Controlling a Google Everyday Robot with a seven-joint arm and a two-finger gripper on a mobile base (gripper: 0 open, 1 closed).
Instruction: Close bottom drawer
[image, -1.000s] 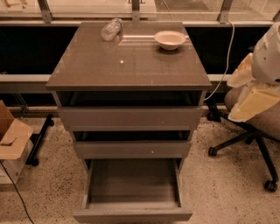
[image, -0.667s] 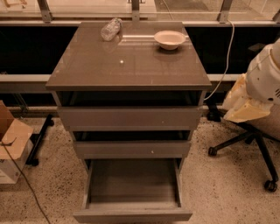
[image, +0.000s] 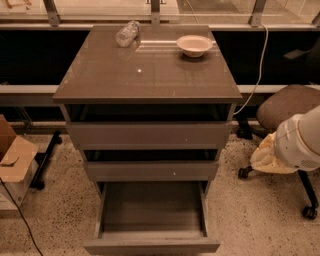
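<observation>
- At the near foot of the cabinet (image: 150, 75), the bottom drawer (image: 152, 246) stands pulled out toward the viewer exactly as far as it did a moment ago, with its shallow grey box open to view and its flat front at the near edge of the scene.
- Above it, the middle drawer (image: 150, 170) and the top drawer (image: 149, 135) each sit a little proud of the cabinet with a dark gap over them, unchanged from before.
- What has changed is the arm (image: 300, 142): its white rounded link has come down the right edge, from level with the cabinet top to level with the top two drawers.
- A cream sleeve (image: 265, 159) on the arm points left toward the cabinet and hangs near its right side without touching it.
- The bottom drawer lies to the left of the arm, lower and nearer, and well apart from it.
- The gripper is in view at the right, the cream-covered end of the arm, but whether it is spread or pinched cannot be told, and nothing shows it touching or holding anything.
- With the arm lower, the brown seat of the office chair (image: 287, 107) behind it now shows.
- Far on the glossy top, a pale bowl (image: 194, 45) sits to the right and a clear bottle (image: 127, 34) lies on its side to the left, both where they were.
- A cardboard box (image: 15, 160) rests on the speckled floor (image: 255, 215) at the left.
</observation>
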